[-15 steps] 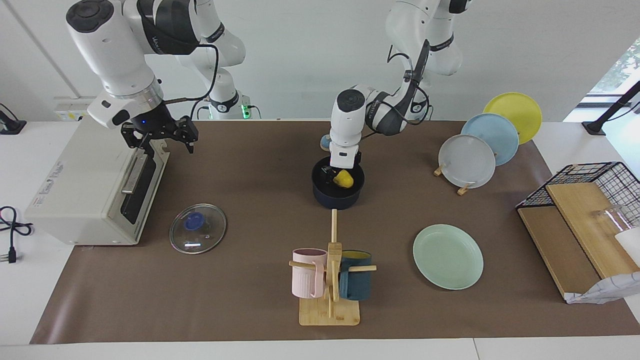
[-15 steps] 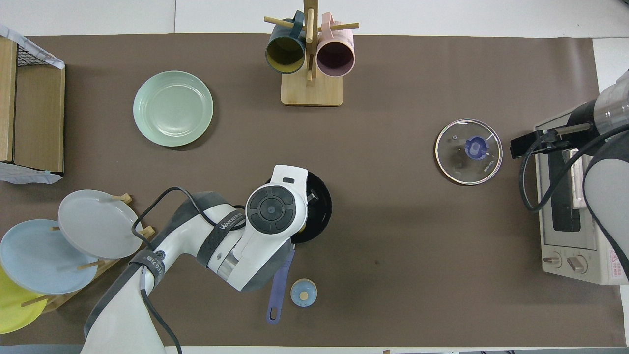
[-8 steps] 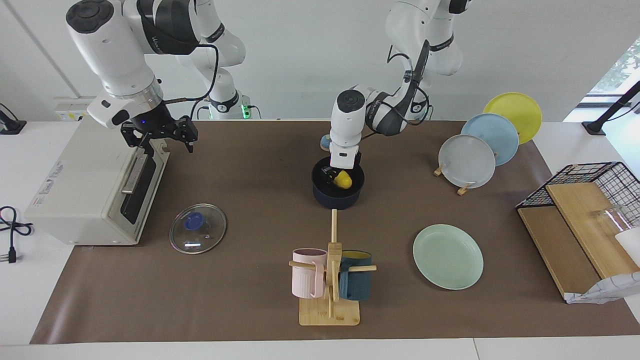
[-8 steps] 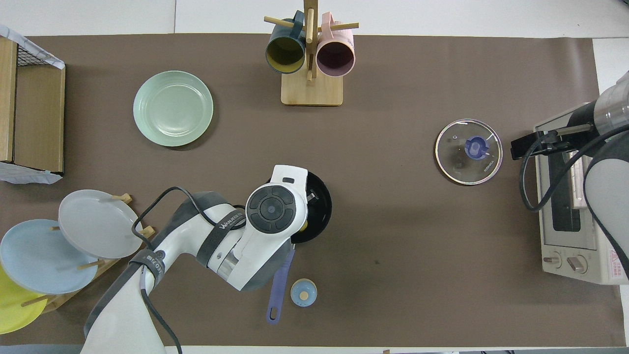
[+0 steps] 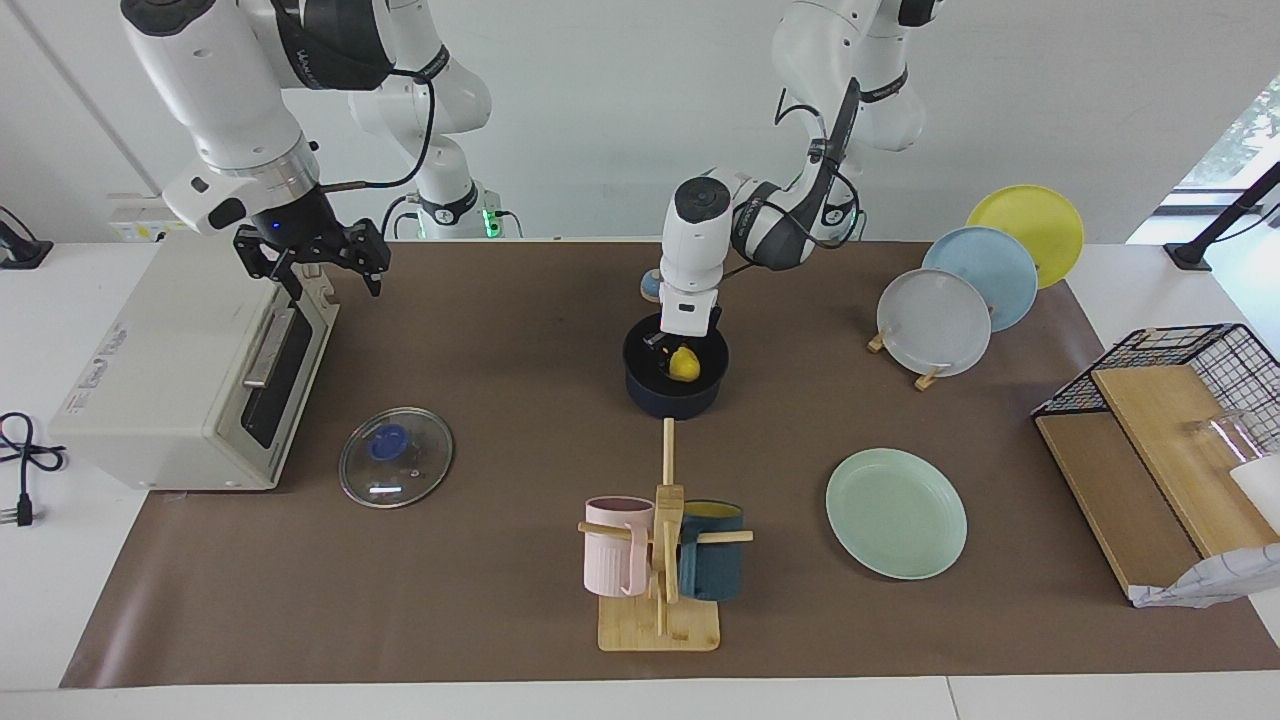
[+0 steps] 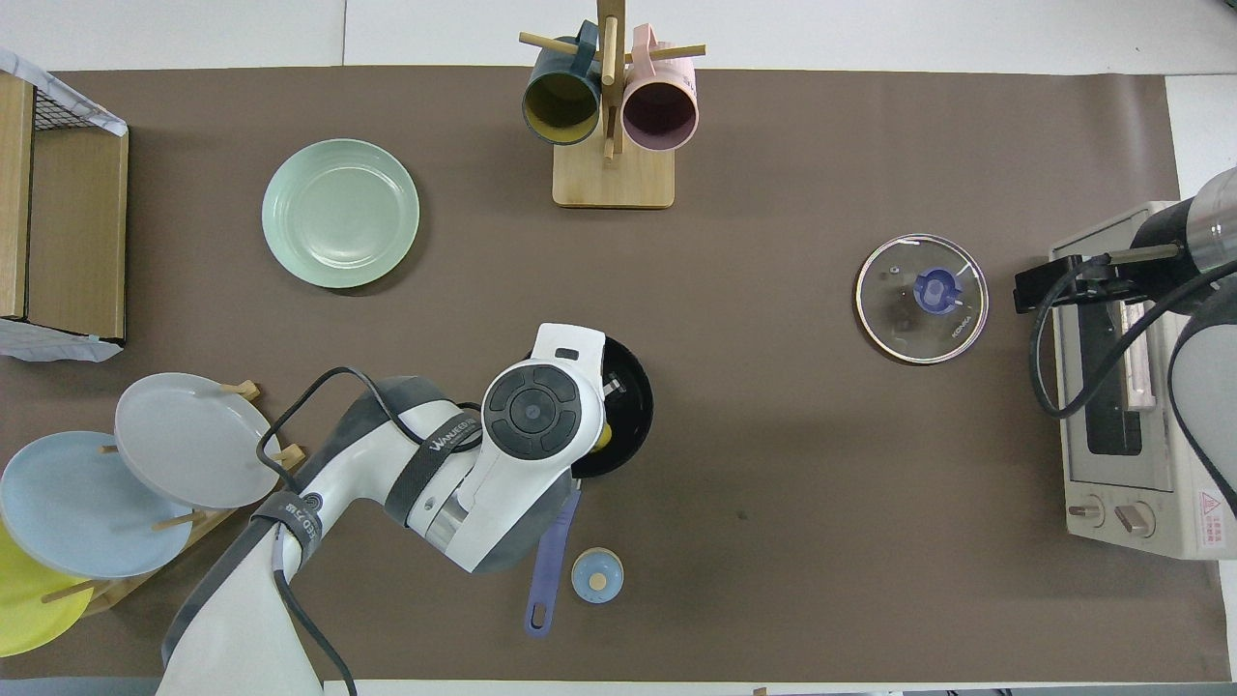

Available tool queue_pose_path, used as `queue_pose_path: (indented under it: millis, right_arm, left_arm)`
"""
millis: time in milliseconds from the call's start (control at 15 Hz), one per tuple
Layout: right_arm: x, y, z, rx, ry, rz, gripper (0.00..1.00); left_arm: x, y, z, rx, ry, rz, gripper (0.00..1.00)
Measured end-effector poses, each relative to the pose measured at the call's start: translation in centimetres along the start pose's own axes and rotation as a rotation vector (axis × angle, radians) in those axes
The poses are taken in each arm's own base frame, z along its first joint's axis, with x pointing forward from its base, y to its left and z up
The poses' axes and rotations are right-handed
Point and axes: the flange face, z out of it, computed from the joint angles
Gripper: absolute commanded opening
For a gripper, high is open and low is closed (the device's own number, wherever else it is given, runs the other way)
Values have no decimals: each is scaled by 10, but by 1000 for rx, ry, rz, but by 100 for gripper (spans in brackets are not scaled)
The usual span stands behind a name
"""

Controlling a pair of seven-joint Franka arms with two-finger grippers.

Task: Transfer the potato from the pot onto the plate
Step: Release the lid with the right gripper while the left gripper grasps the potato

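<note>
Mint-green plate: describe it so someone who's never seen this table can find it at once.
Start at the wooden mug stand on the table edge farthest from the robots. The plate lies flat on the brown mat beside it, toward the left arm's end. It is pale mint green and bare, while the grey, blue and yellow plates stand tilted in a rack nearer the robots.

On the grey band around the left arm (image 6: pixel 440 454), lettering is printed; only its start, "WANJEEG", can be made out in the overhead view. A short brand word is printed on the glass lid (image 6: pixel 922 299) beside its blue knob, and seems to read "KONKA". A red warning triangle is shown on the toaster oven (image 6: pixel 1131 464) near its knobs; its wording cannot be read.
</note>
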Motion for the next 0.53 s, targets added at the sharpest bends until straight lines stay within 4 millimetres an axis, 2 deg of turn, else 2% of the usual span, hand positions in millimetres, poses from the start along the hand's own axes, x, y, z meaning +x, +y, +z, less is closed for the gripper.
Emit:
queue_pose_path:
  millis: [200,400,533]
  right_arm:
    - [-5,4,-4,1,-11,10,100]
    - [-8,29,-4,1,-23,55,100]
    - [-10,42,-3,2,-27,80,100]
  left_arm:
    - [0,0,0,0,0,4,22]
    - [1,0,-2,5,-1,13,20]
    - [5,2,-16,7,-1,21,20]
